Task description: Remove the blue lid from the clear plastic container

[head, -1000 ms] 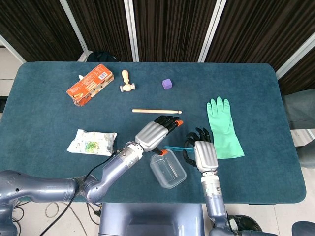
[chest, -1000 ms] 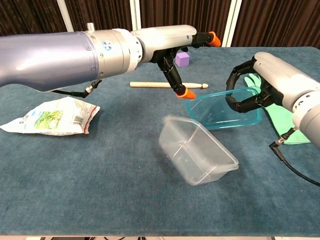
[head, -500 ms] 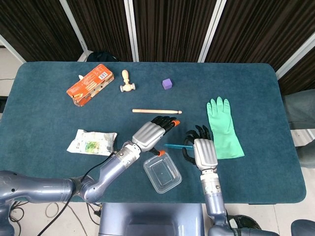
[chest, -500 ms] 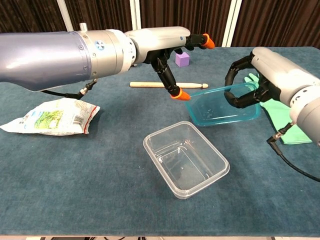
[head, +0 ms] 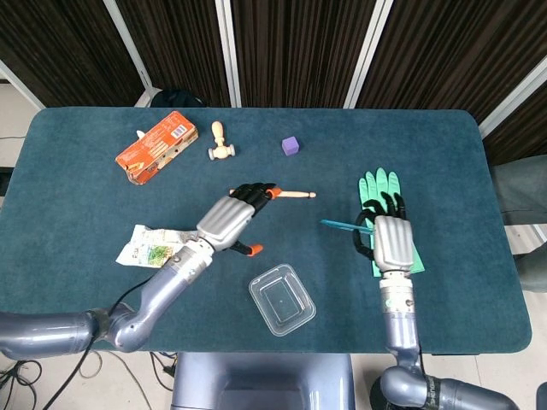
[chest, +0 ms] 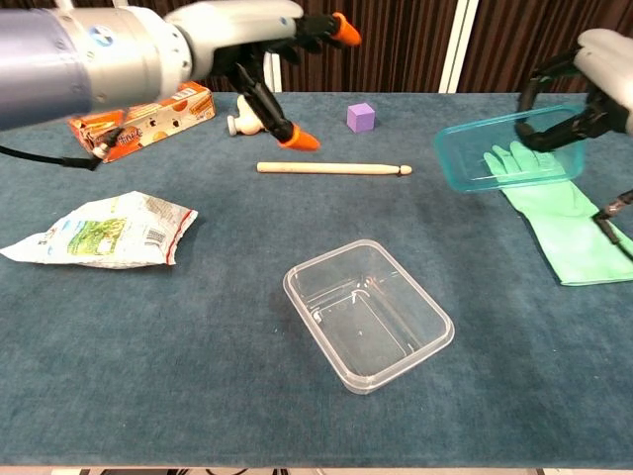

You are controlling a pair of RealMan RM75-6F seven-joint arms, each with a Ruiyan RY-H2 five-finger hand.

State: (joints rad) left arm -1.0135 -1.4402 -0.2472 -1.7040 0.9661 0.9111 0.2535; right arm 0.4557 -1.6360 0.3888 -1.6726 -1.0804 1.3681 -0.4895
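We've got the blue lid (chest: 499,148) pinched in our right hand (chest: 584,84), hanging over the green glove (chest: 559,223), well right of the clear container (chest: 368,312), while our left hand (chest: 262,45) hovers spread and empty.

table (head: 77,171): teal cloth | clear container (head: 282,299) between the hands | wooden stick (head: 291,194) just beyond left hand (head: 224,224) | snack bag (head: 154,248) left of it | green glove (head: 395,256) under right hand (head: 393,243) | orange box (head: 154,147), wooden peg (head: 220,143), purple cube (head: 291,145) far side
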